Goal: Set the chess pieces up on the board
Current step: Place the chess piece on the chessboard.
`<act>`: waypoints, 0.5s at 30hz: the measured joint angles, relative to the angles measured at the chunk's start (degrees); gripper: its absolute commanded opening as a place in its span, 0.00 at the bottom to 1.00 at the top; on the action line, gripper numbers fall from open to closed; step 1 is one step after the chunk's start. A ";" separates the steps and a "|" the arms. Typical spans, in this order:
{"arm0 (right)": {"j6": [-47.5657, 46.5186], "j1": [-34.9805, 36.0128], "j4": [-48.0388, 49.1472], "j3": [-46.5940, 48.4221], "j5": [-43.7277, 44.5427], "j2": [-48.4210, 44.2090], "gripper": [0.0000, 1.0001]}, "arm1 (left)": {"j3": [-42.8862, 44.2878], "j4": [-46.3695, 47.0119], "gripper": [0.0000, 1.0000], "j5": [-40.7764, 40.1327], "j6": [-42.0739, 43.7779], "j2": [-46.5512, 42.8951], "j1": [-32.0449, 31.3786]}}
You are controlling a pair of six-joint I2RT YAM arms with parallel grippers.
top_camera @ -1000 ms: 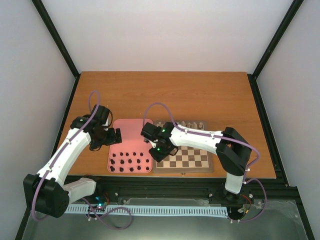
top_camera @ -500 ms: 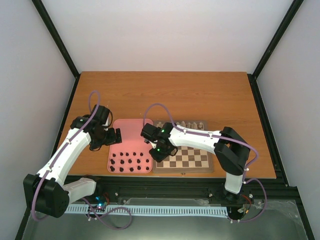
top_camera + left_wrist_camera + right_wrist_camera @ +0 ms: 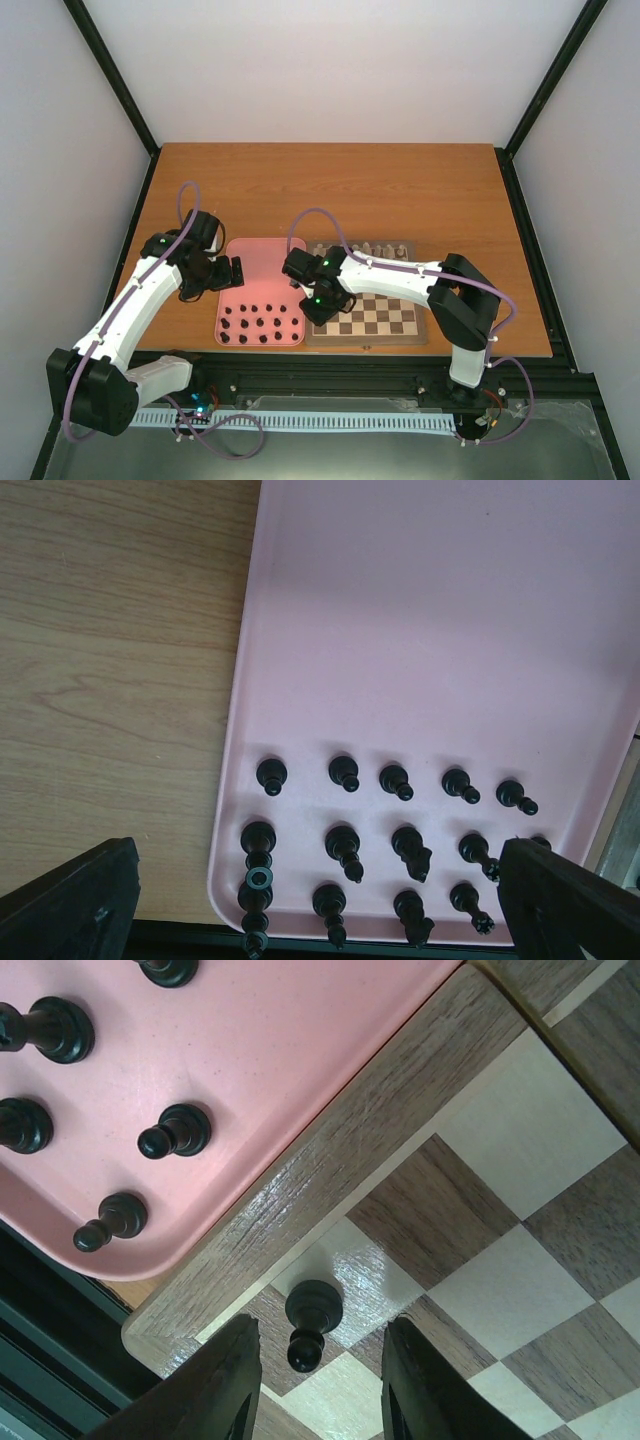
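Barely anything has been moved. Fingers spread, the right gripper (image 3: 318, 1385) should be lifted straight off the pawn (image 3: 312, 1312) at lower centre; the left gripper (image 3: 318, 885) is likewise held apart.

A dark pawn (image 3: 311, 1322) is set upright on the board (image 3: 352, 1148) (pale edge square); other dark pieces (image 3: 400, 846) — upright — are ranked on the tray (image 3: 430, 610).

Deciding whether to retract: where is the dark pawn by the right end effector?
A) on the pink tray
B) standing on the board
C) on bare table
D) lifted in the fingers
B: the dark pawn stands on the board, untouched by the open right end effector.
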 measured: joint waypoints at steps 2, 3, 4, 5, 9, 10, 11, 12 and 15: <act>0.00 0.00 0.02 0.00 0.00 0.00 0.35 | 0.00 0.00 1.00 0.07 0.02 0.00 0.00; 0.00 0.00 0.04 0.00 0.00 0.00 0.35 | 0.00 0.00 1.00 0.09 0.02 0.00 0.00; 0.00 0.00 0.02 0.00 0.02 0.00 0.34 | 0.00 0.00 1.00 0.09 0.02 0.00 0.00; 0.02 0.00 0.02 0.00 0.07 0.00 0.32 | 0.00 0.00 1.00 0.11 0.02 0.00 -0.02; 0.44 0.00 -0.11 0.00 0.83 0.00 0.28 | 0.00 0.00 1.00 0.11 0.02 0.00 0.00; 0.48 0.00 -0.13 0.00 1.11 0.00 0.28 | 0.00 0.00 1.00 0.11 0.02 0.00 0.00; 0.55 0.00 -0.17 0.00 1.36 0.00 0.28 | 0.00 0.00 1.00 0.11 0.02 0.00 0.00; 0.61 0.00 -0.20 0.00 1.62 0.00 0.28 | 0.00 0.00 1.00 0.11 0.02 0.00 0.00; 0.61 0.00 -0.22 0.00 2.16 0.00 0.28 | 0.00 0.00 1.00 0.11 0.00 0.00 0.00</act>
